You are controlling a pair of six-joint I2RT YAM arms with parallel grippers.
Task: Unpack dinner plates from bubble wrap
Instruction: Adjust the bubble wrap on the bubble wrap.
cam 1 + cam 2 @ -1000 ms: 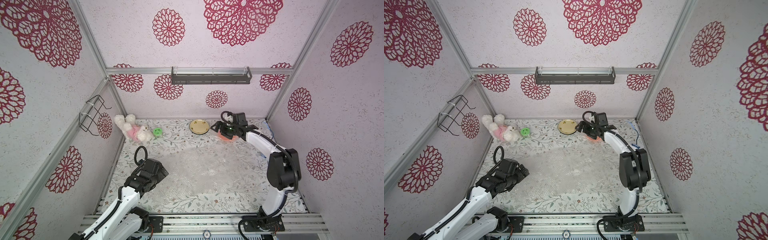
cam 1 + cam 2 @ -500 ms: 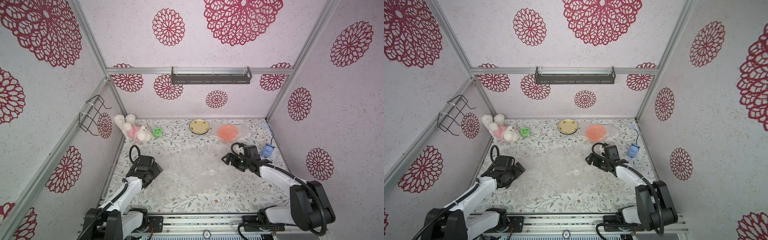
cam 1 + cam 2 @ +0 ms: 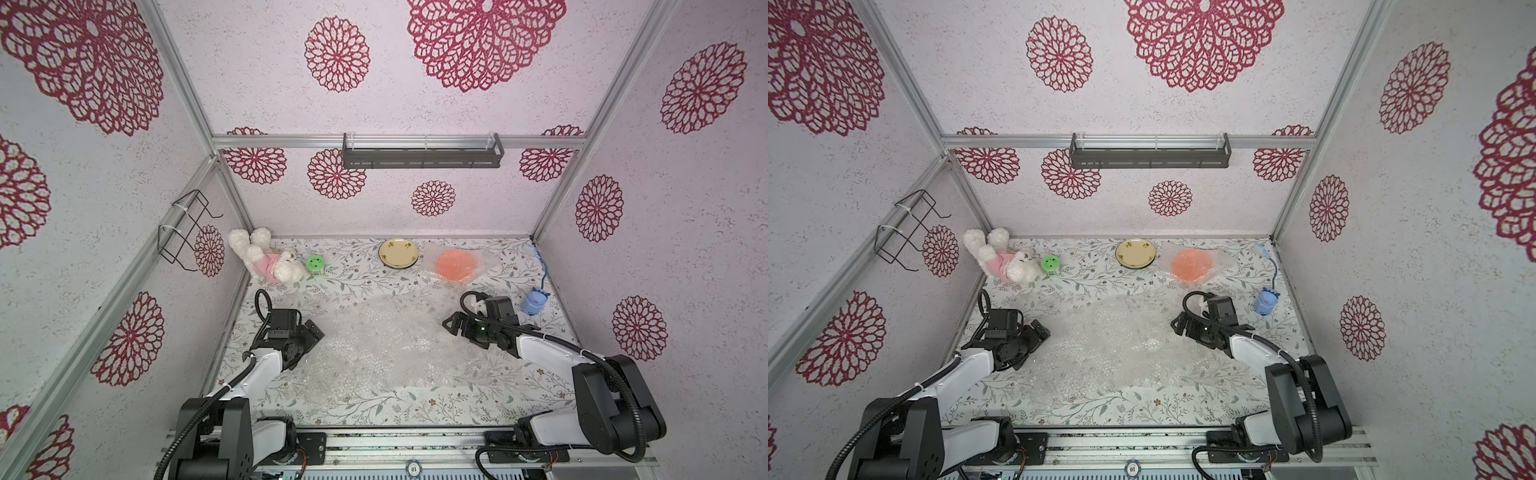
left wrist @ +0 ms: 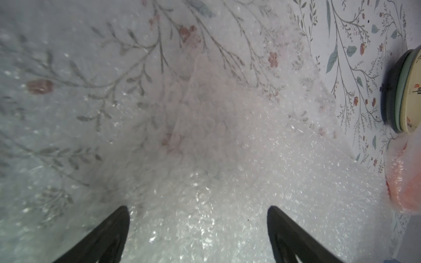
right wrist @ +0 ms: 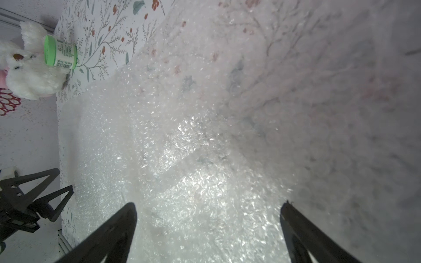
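Observation:
A cream dinner plate (image 3: 399, 253) (image 3: 1136, 254) with small flowers lies bare at the back of the table. Beside it an orange plate (image 3: 456, 265) (image 3: 1192, 266) lies in a piece of bubble wrap. A large crumpled bubble wrap sheet (image 3: 374, 345) (image 3: 1100, 345) covers the middle of the table. My left gripper (image 3: 315, 332) (image 4: 198, 211) is open at the sheet's left edge. My right gripper (image 3: 449, 324) (image 5: 208, 207) is open at its right edge. Both wrist views show only bubble wrap (image 4: 216, 159) (image 5: 182, 136) between the fingers. What lies under the sheet is hidden.
A white plush toy (image 3: 266, 259) and a green-lidded jar (image 3: 315, 263) lie at the back left. A small blue toy (image 3: 534, 301) with a cable stands by the right wall. A wire rack (image 3: 183, 228) hangs on the left wall, a dark shelf (image 3: 422, 151) on the back wall.
My right arm has drawn back from the orange plate at the rear to the right edge of the big sheet. My left gripper has come down to the sheet's left edge.

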